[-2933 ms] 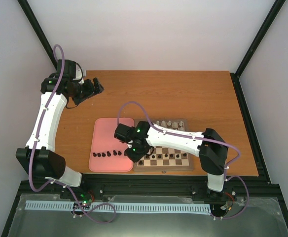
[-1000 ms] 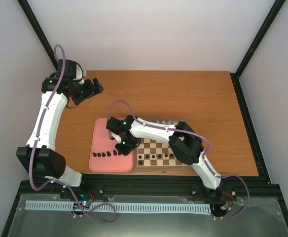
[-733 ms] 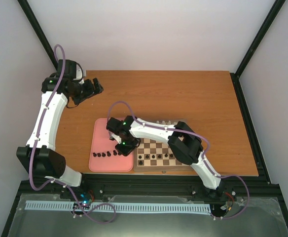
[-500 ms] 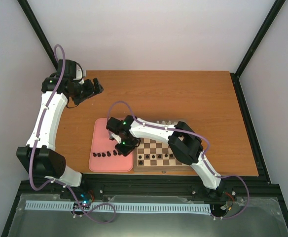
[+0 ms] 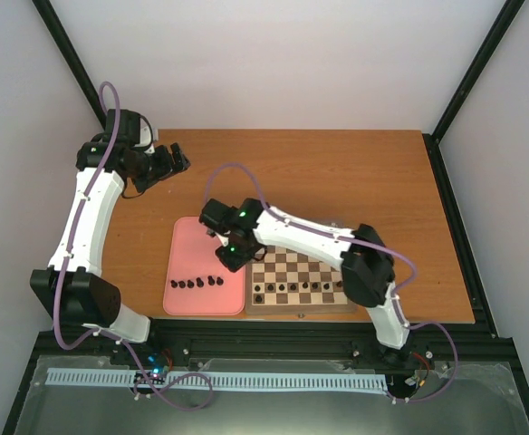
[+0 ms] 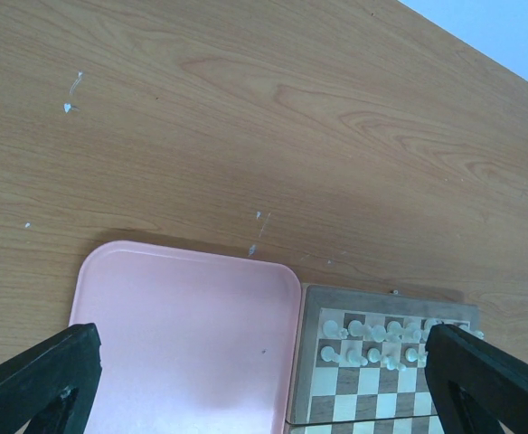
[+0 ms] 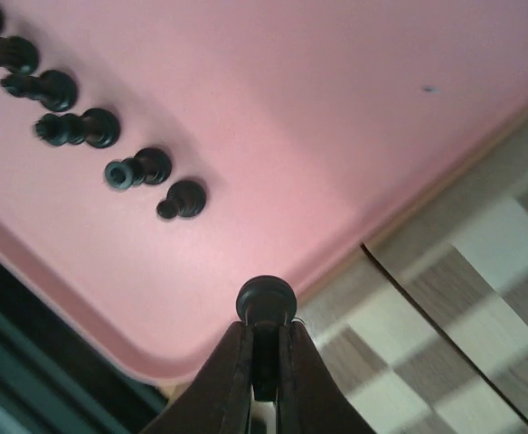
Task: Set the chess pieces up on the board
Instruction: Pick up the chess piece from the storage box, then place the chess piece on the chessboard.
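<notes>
From above, your right gripper (image 5: pixel 231 257) hangs over the seam between the pink tray (image 5: pixel 181 237) and the chessboard (image 5: pixel 337 306). The placed black pieces (image 5: pixel 293 289) line the board's near side and a short waiting row (image 5: pixel 197 283) sits on the tray, so I'd call it past halfway. On the left wrist view, the left gripper (image 6: pixel 262 362) is spread wide and empty above the table (image 6: pixel 246 108), with the white pieces (image 6: pixel 372 330) on the board's far side. On the right wrist view, the jaws are pinched on one black piece (image 7: pixel 264 298), held above the tray's corner beside the board.
</notes>
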Robot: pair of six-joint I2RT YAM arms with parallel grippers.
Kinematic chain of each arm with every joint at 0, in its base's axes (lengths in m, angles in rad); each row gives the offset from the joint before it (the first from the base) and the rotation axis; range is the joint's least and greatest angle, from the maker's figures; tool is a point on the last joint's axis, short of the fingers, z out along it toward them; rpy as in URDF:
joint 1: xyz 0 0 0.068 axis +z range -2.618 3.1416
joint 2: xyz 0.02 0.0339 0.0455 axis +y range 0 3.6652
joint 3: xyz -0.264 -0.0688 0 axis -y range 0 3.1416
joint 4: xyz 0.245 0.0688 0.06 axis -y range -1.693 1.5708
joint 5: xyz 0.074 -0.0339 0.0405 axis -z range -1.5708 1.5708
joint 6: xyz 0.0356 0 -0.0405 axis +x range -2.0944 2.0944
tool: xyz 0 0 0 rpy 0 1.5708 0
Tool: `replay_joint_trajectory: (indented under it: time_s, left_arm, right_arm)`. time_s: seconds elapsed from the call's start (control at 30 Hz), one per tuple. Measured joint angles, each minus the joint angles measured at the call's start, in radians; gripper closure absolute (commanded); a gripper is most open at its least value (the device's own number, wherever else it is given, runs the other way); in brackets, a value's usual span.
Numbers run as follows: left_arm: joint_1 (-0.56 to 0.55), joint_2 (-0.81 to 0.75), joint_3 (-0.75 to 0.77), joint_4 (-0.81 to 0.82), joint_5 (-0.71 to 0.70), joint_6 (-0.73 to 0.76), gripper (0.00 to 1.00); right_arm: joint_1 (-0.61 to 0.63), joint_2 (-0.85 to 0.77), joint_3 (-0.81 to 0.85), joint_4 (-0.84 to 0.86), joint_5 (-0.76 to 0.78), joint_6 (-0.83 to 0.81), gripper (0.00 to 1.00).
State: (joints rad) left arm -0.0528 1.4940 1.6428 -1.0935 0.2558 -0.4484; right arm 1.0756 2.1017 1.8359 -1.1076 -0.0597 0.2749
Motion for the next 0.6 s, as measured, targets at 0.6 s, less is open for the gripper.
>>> replay_joint_trajectory:
  time_s: [0.6]
  left_arm:
    - [0.000, -0.002, -0.009, 0.001, 0.002, 0.000, 0.00]
  right_arm:
    - [0.055, -0.359, -0.417, -0.018, 0.044, 0.202, 0.97]
